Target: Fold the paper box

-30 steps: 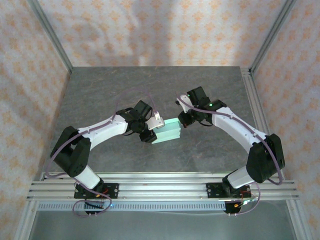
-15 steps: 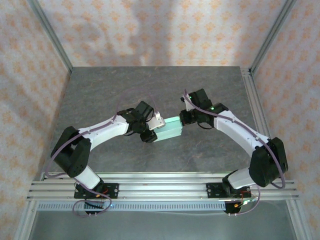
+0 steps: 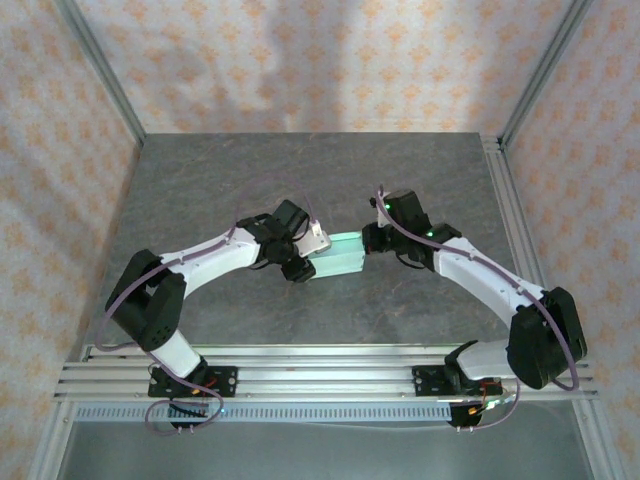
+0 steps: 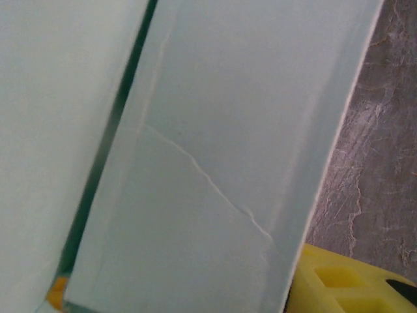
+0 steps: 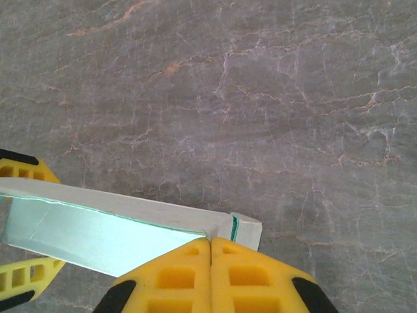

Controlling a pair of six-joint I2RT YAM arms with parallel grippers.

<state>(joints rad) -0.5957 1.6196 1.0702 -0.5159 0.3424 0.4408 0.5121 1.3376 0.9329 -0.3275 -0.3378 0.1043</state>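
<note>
Peach patterned walls [image 3: 300,60], grey marbled table [image 3: 230,170], mint paper box [image 3: 340,258] mid-table

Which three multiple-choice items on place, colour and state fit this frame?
1. The pale mint-blue card paper box lies: A against the back wall; B between left gripper and right gripper; C on the front rail.
2. Right gripper's fingers are: A yellow; B red; C blue.
3. Right gripper's jaws: A wide open; B clamped round the box; C shut together.
B: top view shows it spanning them. A: wrist view shows yellow. C: fingertips meet, no gap.
</note>
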